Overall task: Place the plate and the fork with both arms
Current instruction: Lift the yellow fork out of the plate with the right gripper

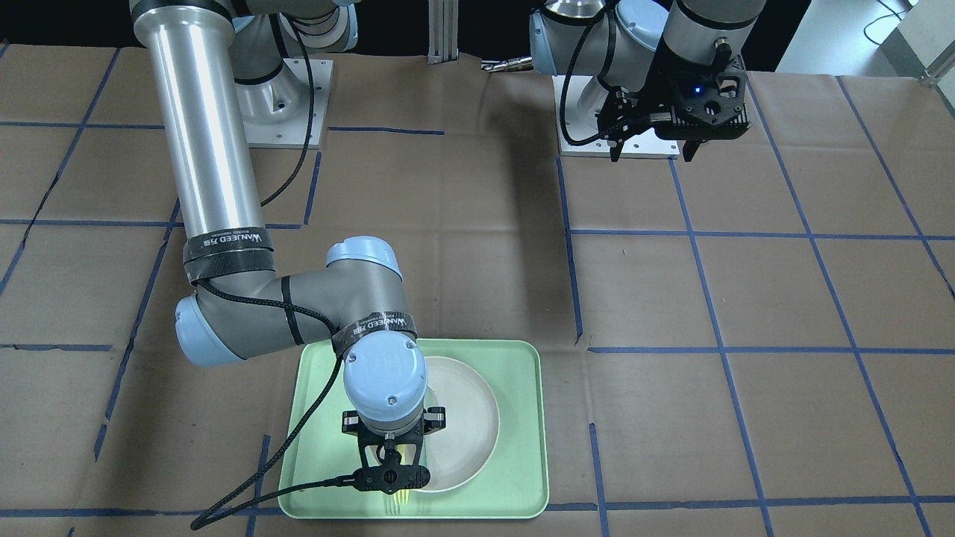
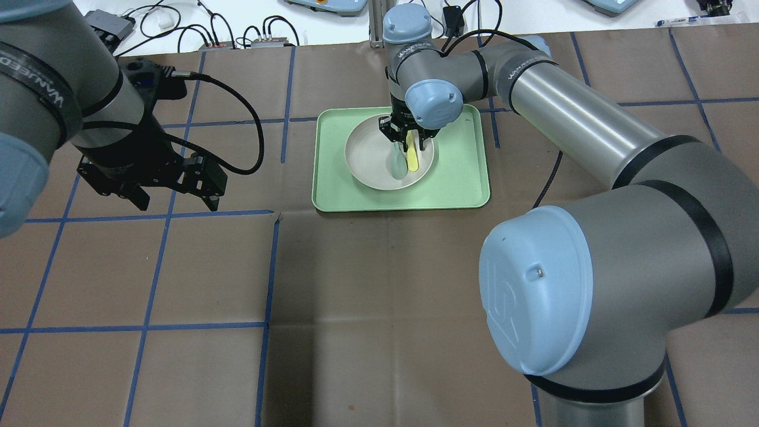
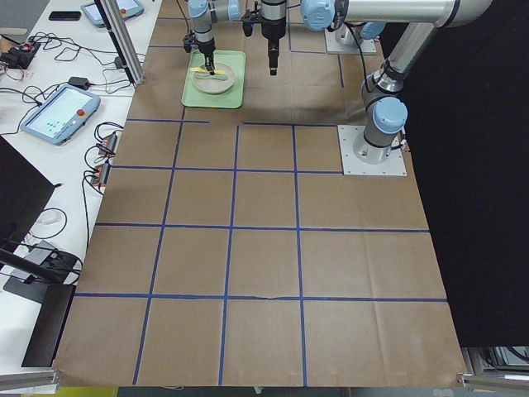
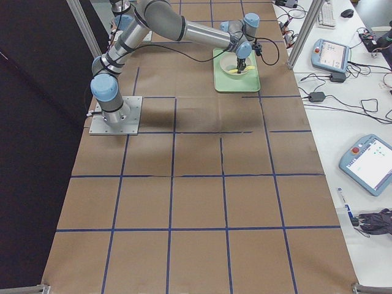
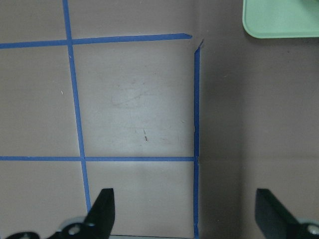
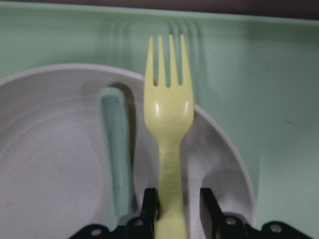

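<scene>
The off-white round plate (image 2: 370,166) lies in the light-green tray (image 2: 462,178) at the table's far middle; it also shows in the front view (image 1: 466,403). My right gripper (image 2: 409,137) hangs over the plate, part open around the handle of the yellow fork (image 2: 412,157). In the right wrist view the fork (image 6: 168,109) sits between the gripper's fingers (image 6: 178,204), with its tines past the plate's rim (image 6: 234,149) over the tray floor. I cannot tell whether the fork touches the rim. My left gripper (image 2: 177,203) is open and empty above bare table left of the tray.
A grey-green spoon (image 6: 115,144) lies inside the plate beside the fork. The table is brown paper with blue tape lines (image 5: 196,114). The tray's corner (image 5: 279,20) shows at the top right of the left wrist view. Cables and devices lie beyond the far edge (image 2: 237,35).
</scene>
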`<state>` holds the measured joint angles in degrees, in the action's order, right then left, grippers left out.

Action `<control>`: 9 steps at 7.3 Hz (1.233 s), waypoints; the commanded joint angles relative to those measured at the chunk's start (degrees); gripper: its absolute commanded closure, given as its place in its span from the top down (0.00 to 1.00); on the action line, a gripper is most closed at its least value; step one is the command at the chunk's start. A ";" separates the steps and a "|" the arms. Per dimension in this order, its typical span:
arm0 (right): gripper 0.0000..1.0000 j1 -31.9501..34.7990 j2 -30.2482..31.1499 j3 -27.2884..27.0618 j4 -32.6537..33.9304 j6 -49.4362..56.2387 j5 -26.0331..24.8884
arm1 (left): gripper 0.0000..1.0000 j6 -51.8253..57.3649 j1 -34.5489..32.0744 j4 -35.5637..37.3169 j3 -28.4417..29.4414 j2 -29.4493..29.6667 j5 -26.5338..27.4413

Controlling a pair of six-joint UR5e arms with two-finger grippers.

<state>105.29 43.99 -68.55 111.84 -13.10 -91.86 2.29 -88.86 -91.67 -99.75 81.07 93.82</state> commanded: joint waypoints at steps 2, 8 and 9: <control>0.38 0.01 -0.13 0.17 0.05 -0.09 -0.07 | 1.00 0.00 0.00 0.26 -0.96 -0.38 -0.04; 0.03 0.01 -0.13 0.43 0.05 -0.53 0.28 | 1.00 0.00 0.00 0.44 -1.14 -0.56 -0.13; 0.03 0.01 0.13 0.61 -0.04 -0.53 0.37 | 1.00 0.00 0.00 0.44 -1.14 -0.56 -0.13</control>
<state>105.29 43.92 -68.09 111.87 -13.62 -91.63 2.28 -88.86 -91.26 -100.89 80.51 93.69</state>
